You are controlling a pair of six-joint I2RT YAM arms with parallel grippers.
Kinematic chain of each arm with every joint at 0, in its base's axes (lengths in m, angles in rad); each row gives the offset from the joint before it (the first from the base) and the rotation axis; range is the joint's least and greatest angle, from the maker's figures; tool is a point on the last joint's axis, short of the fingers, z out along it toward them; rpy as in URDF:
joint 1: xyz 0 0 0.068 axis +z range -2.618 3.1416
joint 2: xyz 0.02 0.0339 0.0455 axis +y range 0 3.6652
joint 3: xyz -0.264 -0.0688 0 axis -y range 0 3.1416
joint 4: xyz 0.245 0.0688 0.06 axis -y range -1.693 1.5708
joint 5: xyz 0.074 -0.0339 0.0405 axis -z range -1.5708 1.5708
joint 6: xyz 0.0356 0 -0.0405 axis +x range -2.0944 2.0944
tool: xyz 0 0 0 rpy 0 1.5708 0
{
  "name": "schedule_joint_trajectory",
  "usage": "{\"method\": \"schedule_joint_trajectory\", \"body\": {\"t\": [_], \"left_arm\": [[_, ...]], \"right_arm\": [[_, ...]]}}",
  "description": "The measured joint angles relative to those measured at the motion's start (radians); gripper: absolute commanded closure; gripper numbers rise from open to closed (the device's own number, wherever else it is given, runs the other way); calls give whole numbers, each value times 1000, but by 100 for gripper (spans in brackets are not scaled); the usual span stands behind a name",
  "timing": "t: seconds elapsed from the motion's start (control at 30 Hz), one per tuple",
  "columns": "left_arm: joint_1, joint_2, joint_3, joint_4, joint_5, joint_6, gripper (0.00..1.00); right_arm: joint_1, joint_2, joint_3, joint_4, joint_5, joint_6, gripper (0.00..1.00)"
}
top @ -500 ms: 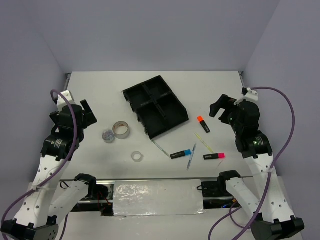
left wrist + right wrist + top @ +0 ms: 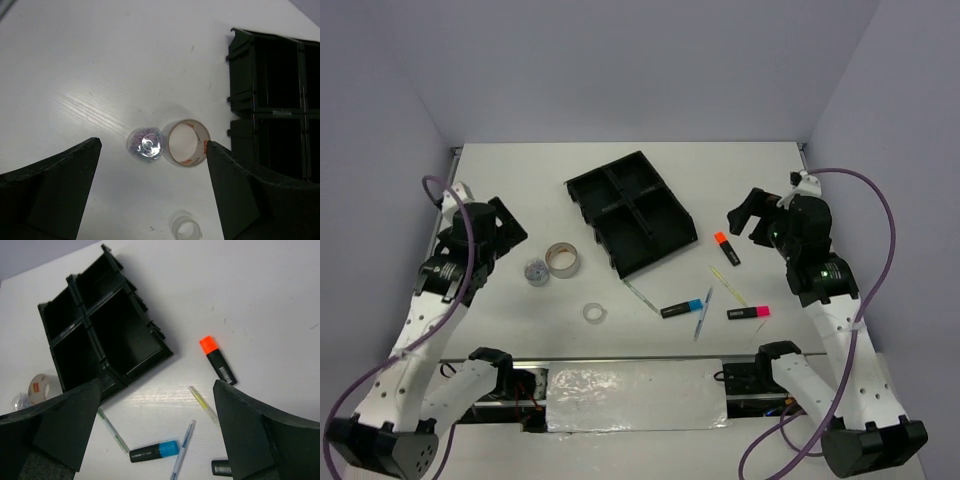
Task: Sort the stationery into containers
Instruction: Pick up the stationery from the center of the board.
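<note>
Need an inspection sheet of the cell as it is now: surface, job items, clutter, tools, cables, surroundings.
Surface: white table, no spills, a few small dark marks seen.
Job's things: tray at centre, all four compartments empty. Beige tape, glitter tape and clear tape lie left of it. Orange marker, blue marker, pink marker and four pens lie right of it and in front.
Clutter: nothing seen.
Grippers: left tool open above the tapes, right tool open above the markers; both hold nothing.
Cables: purple cables loop along each arm, off the stationery.
Surroundings: plain walls; foil strip between the bases.
</note>
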Motion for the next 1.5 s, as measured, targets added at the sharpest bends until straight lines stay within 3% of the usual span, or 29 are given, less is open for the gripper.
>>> {"method": "schedule_joint_trajectory", "body": {"t": [0.17,0.4,0.93,1.33,1.5], "left_arm": [[-3,211,-35,52,72,-118,1],[-8,420,-87,74,64,-210,1],[11,502,-157,186,33,-262,3],[11,523,-213,255,44,-274,13],[11,538,-233,295,67,-288,32]], "right_arm": [[32,114,0,-2,-105,-19,0],[220,167,7,-15,-121,-53,0],[229,148,8,-11,-131,-74,0],[232,149,8,-11,-153,-84,0],[232,149,8,-11,-155,-93,0]]}}
